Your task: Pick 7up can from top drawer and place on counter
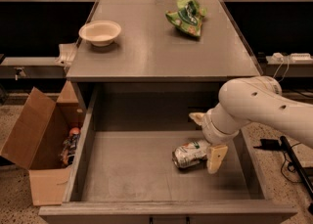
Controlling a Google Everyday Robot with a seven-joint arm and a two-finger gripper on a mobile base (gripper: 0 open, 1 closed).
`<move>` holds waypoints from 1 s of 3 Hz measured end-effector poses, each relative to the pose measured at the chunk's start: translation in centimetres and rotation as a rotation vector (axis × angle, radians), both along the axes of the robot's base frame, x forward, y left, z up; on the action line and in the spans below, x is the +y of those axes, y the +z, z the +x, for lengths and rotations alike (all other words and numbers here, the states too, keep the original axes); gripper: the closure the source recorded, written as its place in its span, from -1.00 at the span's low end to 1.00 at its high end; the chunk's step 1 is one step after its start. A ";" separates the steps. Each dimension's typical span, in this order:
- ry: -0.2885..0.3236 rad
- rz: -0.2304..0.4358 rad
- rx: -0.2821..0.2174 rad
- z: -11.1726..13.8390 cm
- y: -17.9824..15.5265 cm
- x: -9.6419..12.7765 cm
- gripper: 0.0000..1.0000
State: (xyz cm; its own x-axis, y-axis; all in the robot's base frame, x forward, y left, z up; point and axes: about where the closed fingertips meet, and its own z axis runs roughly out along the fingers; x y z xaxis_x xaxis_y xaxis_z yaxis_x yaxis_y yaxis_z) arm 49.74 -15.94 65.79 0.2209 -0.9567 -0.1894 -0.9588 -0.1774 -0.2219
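Down on the floor of the pulled-out drawer (pixel 122 169), toward its right side, the can (pixel 190 153) lies on its side, the gripper (pixel 207 137) just beside it with fingers spread and grasping nothing, while a bowl (pixel 100 32) and green bag (pixel 186 16) sit on the counter (pixel 146 52).

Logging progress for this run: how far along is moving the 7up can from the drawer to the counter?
Done: the top drawer stands open and the gripper is down inside it. In hand: its open fingers sit beside the 7up can, which lies on its side on the drawer floor, not yet gripped. Left: grasp, lift, and set it on the counter.
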 end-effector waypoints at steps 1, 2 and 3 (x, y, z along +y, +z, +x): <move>0.011 -0.004 0.036 0.3 -1.8 0.3 -0.96; 0.012 0.003 0.085 0.5 -3.2 0.5 -0.48; 0.001 0.033 0.099 0.7 -3.1 0.5 -0.05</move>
State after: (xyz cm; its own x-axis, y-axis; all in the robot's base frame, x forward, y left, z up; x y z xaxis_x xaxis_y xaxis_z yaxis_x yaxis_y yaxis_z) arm 50.48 -15.47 62.68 0.2008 -0.9493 -0.2420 -0.9761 -0.1730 -0.1315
